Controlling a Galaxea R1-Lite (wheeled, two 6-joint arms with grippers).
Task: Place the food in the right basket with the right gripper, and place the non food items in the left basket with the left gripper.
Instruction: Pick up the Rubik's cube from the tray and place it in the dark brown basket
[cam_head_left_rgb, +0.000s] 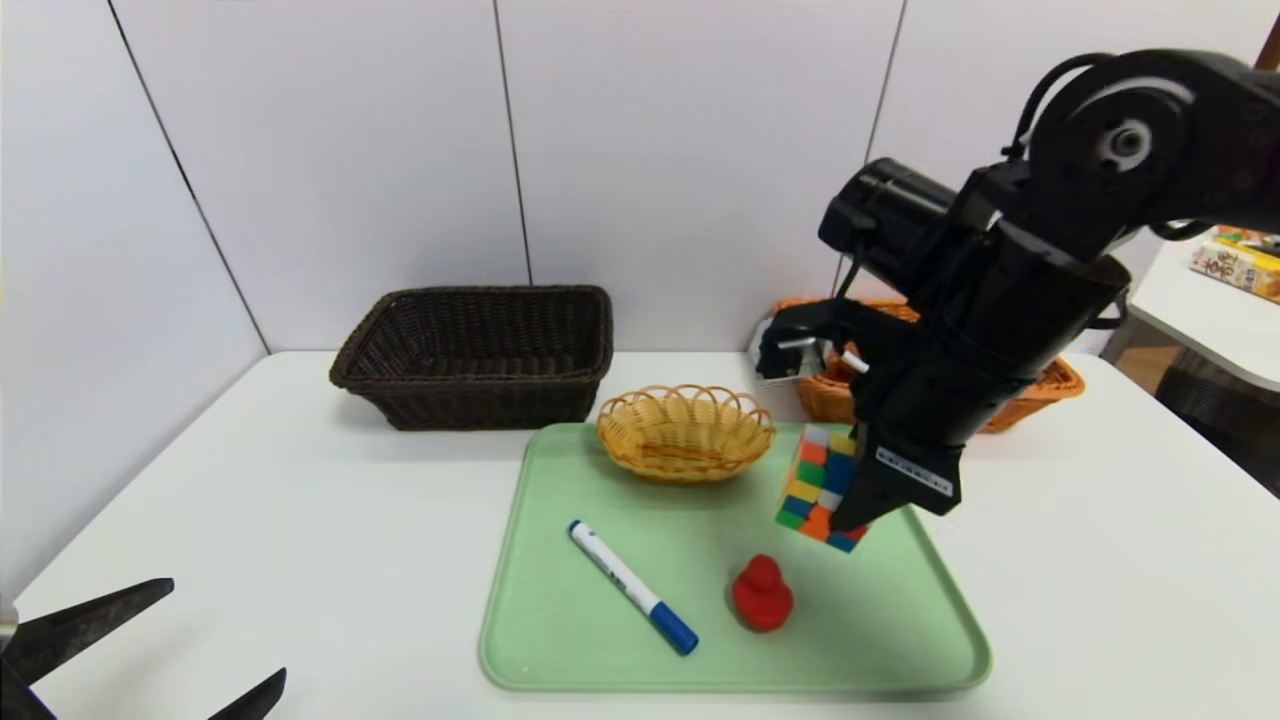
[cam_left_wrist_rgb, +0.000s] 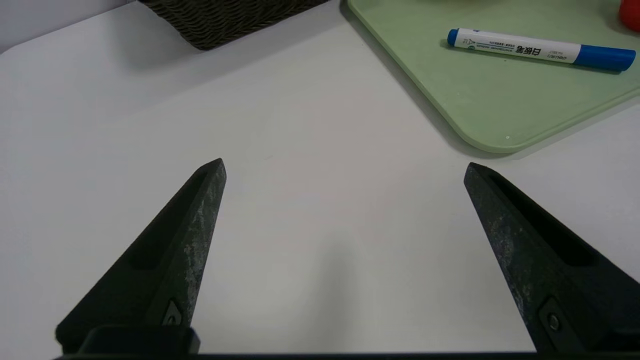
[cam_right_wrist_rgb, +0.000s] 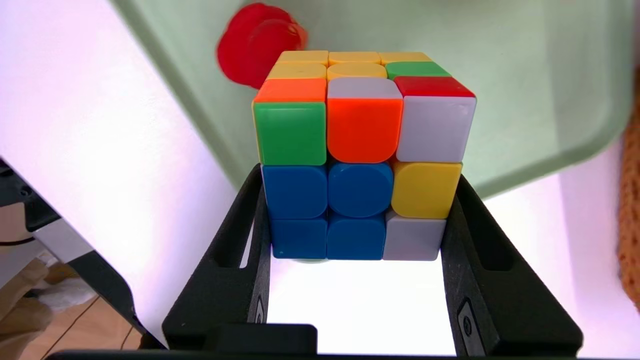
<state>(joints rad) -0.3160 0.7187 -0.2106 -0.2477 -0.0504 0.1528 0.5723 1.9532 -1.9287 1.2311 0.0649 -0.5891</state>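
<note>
Your right gripper (cam_right_wrist_rgb: 357, 220) clamps the puzzle cube (cam_head_left_rgb: 822, 487) from both sides, clear above the green tray (cam_head_left_rgb: 560, 620), so it hangs tilted. That's non-food, meant for the left basket (cam_head_left_rgb: 478, 352). Your left gripper (cam_left_wrist_rgb: 345, 170) waits spread open and empty, low over the table (cam_head_left_rgb: 200, 500); marker (cam_head_left_rgb: 632, 586) and red duck (cam_head_left_rgb: 763, 594) lie on the tray.

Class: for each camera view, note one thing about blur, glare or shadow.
Head view: soft shadow under the dark basket. Left wrist view: marker print sharp, table evenly lit. Right wrist view: red duck blurred, cube sharp, table beneath glaring white.
</note>
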